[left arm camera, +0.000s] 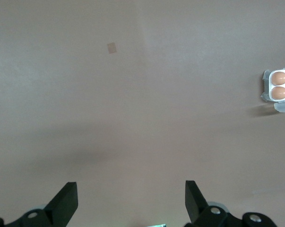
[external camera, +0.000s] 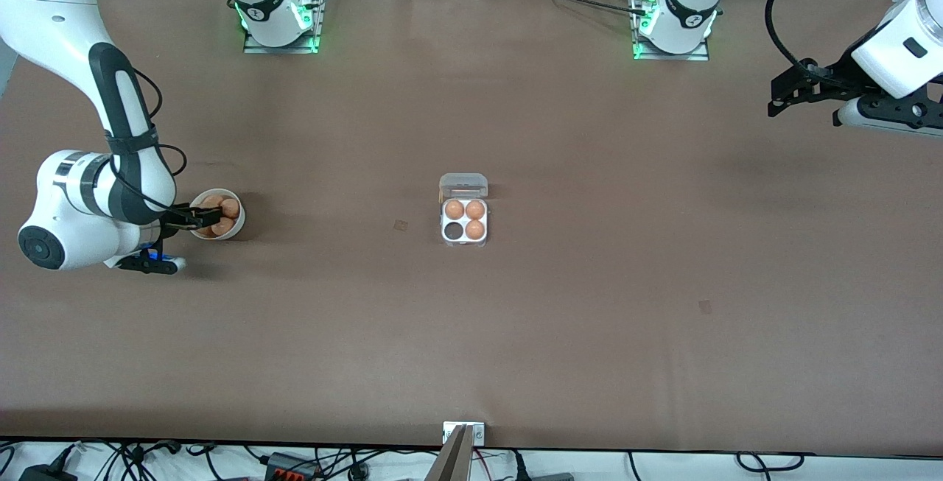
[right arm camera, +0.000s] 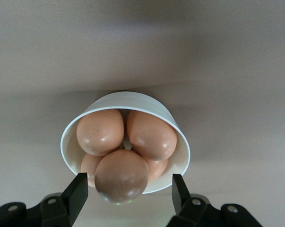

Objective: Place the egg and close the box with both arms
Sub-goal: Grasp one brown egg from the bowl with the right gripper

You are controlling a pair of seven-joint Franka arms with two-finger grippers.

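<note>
You see the right gripper (external camera: 193,220) at the white bowl (external camera: 234,229) toward the right arm's end of the table; the egg (right arm camera: 121,176) sits on top of the pile directly between its fingers (right arm camera: 77,193), which stand apart on either side, not visibly touching it, the egg's long axis pointing away from the wrist. The box (external camera: 465,225) rests mid-table, lid open, one cell empty. The left gripper (external camera: 803,94) waits spread wide over bare table, holding nothing. No writing is legible.

An orange-brown egg (right arm camera: 121,176) is seen atop others in a bowl (right arm camera: 180,142). The box (external camera: 464,225), lid open, holds three eggs mid-table.
</note>
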